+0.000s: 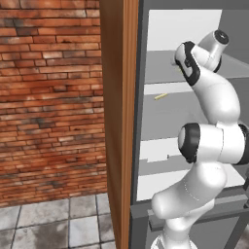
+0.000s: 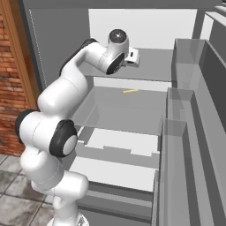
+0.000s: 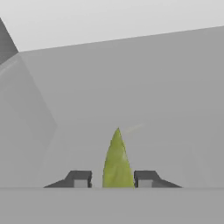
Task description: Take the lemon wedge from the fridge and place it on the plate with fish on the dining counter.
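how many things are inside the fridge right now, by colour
yellow-green: 1, the lemon wedge between the pincer tips
pale yellow: 1, a thin stick-like item on a shelf of the fridge, too small to identify
total: 2

To my left I see a red brick wall (image 1: 48,97), a brown wooden panel (image 1: 119,121) beside it, and grey floor tiles (image 1: 53,223) below the bricks.
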Robot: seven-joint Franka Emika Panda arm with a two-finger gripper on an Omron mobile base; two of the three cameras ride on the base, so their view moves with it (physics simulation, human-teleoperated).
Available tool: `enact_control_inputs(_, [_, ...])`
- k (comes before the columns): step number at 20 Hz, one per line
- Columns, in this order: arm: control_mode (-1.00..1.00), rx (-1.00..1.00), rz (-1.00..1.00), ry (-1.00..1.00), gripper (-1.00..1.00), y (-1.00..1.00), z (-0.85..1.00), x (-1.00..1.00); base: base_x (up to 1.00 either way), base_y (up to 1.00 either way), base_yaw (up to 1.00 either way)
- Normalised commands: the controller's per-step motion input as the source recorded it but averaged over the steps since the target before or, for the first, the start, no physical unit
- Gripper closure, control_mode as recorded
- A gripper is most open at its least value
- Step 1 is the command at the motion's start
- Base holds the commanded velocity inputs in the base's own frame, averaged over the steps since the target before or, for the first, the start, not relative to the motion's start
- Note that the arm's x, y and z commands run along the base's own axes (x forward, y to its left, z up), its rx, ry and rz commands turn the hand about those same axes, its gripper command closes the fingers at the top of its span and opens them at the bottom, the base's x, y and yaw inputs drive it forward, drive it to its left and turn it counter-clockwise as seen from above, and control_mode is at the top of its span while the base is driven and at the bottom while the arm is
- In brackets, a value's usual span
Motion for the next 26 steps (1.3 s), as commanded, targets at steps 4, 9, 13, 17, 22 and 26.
enact_control_inputs(4, [-1.00, 0.00, 0.00, 0.00, 1.00, 0.00, 0.00, 0.00, 0.00, 0.00, 0.00])
enact_control_inputs(9, [-1.00, 0.00, 0.00, -0.04, 1.00, 0.00, 0.07, -0.38, 0.00, 0.00, 0.00])
enact_control_inputs(13, [-1.00, 0.00, 0.00, -0.29, 1.00, 0.00, 0.59, -1.00, 0.00, 0.00, 0.00])
enact_control_inputs(17, [-1.00, 0.00, 0.00, -0.38, 1.00, 0.00, 0.54, -1.00, 0.00, 0.00, 0.00])
enact_control_inputs(22, [-1.00, 0.01, 0.00, -0.19, 1.00, 0.01, 0.04, -1.00, 0.00, 0.00, 0.00])
enact_control_inputs(26, [-1.00, 0.00, 0.00, -0.03, 1.00, 0.07, -0.37, -1.00, 0.00, 0.00, 0.00])
